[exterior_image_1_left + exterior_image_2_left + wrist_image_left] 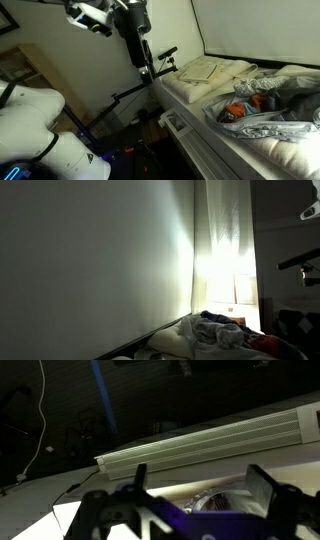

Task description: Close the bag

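The bag point(268, 106) is a crinkled grey-silver plastic bag lying on the bed at the right, its mouth open, with orange and red items showing inside. It also shows in an exterior view point(221, 332) and, small, between my fingers in the wrist view point(200, 496). My gripper point(135, 22) hangs high at the upper left, well away from the bag. In the wrist view its two fingers point(203, 485) are spread apart with nothing between them.
A folded cream cloth point(206, 70) lies on the bed beyond the bag. A white slatted heater point(200, 442) runs along the near side. A black stand arm point(150, 62) reaches toward the bed. A lit curtain point(225, 250) hangs behind.
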Controlling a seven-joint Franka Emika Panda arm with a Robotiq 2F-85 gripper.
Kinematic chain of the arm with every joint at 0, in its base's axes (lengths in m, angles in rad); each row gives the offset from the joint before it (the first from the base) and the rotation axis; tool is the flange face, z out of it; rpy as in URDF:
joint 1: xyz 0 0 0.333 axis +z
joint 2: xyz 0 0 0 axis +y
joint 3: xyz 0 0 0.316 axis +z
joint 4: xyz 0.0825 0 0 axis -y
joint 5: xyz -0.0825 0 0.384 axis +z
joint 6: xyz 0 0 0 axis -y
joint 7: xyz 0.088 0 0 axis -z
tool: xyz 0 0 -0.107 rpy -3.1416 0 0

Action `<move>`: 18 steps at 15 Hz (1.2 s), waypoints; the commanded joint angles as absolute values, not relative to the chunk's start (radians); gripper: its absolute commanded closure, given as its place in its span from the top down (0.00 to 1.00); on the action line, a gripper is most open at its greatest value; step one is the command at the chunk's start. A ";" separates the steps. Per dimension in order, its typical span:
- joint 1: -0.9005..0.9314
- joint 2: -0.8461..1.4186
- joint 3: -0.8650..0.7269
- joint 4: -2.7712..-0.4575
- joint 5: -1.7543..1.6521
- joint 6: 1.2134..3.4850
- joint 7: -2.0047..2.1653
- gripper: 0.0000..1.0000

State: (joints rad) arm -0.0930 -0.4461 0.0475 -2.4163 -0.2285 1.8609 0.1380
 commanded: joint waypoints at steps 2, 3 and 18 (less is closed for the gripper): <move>-0.087 -0.416 0.011 -2.273 -0.239 1.764 0.076 1.00; -0.086 -0.412 0.003 -2.246 -0.238 1.751 0.057 1.00; -0.066 -0.272 -0.026 -1.929 -0.233 1.539 -0.013 1.00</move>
